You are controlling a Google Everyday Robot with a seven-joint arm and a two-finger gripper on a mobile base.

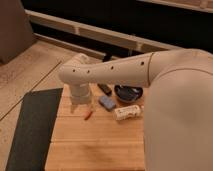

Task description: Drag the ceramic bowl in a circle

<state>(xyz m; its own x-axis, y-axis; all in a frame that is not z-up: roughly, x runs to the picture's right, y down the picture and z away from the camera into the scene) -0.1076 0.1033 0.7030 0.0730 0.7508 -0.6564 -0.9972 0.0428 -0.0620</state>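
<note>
Bowl point(129, 93) sits toward the far side of the wooden tabletop point(95, 145), partly hidden behind my arm point(115, 72). Ceramic, so I expect it to be heavy, rigid, glaze-slick and chippable. Best hold, I judge, is a pinch on the near rim. My gripper point(79, 105) hangs well left of it; it is partly open. Blue block point(106, 102) and cream jar point(127, 112) crowd the bowl's near side, leaving little circling room.

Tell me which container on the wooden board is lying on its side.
The cream jar, tipped over in front of the ceramic bowl, which sits upright. The gripper hangs to their left in view, past the blue block.
</note>
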